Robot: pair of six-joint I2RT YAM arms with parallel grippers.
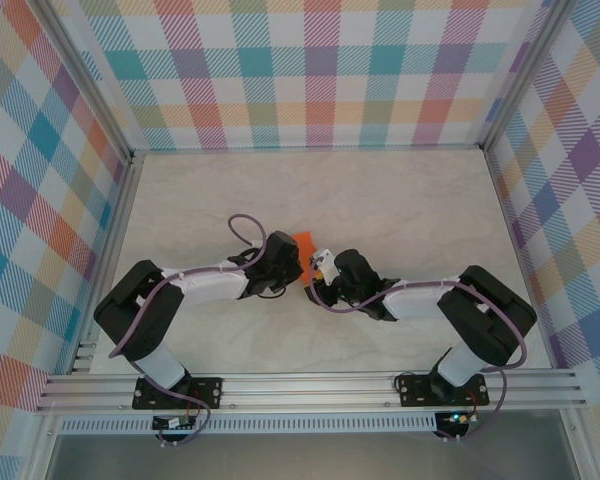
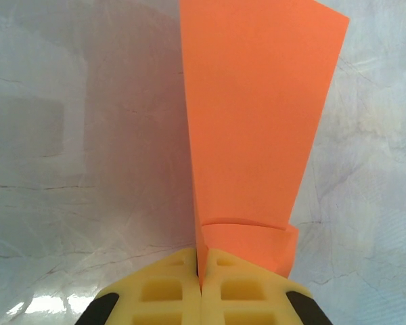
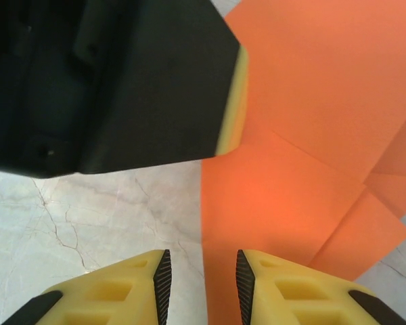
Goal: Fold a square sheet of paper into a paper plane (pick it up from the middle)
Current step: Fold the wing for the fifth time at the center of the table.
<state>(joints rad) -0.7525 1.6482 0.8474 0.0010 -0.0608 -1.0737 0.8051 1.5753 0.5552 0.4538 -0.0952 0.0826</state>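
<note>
The orange paper (image 1: pixel 305 243) is folded into layers and held up off the table between the two arms at the table's middle. In the left wrist view the folded paper (image 2: pixel 257 115) rises as a long panel with a short flap at its base, and my left gripper (image 2: pixel 201 277) is shut on its lower edge. My left gripper (image 1: pixel 296 264) is close beside my right gripper (image 1: pixel 324 270) at the paper's near end. In the right wrist view my right gripper (image 3: pixel 203 277) is open, and the paper's (image 3: pixel 304 135) straight left edge runs down into the gap between its fingers.
The left gripper's black body (image 3: pixel 122 81) hangs close above the right fingers. The marble tabletop (image 1: pixel 400 200) stretches out around both arms. Plaid walls (image 1: pixel 310 70) close three sides, and an aluminium rail (image 1: pixel 310 390) carries the arm bases at the near edge.
</note>
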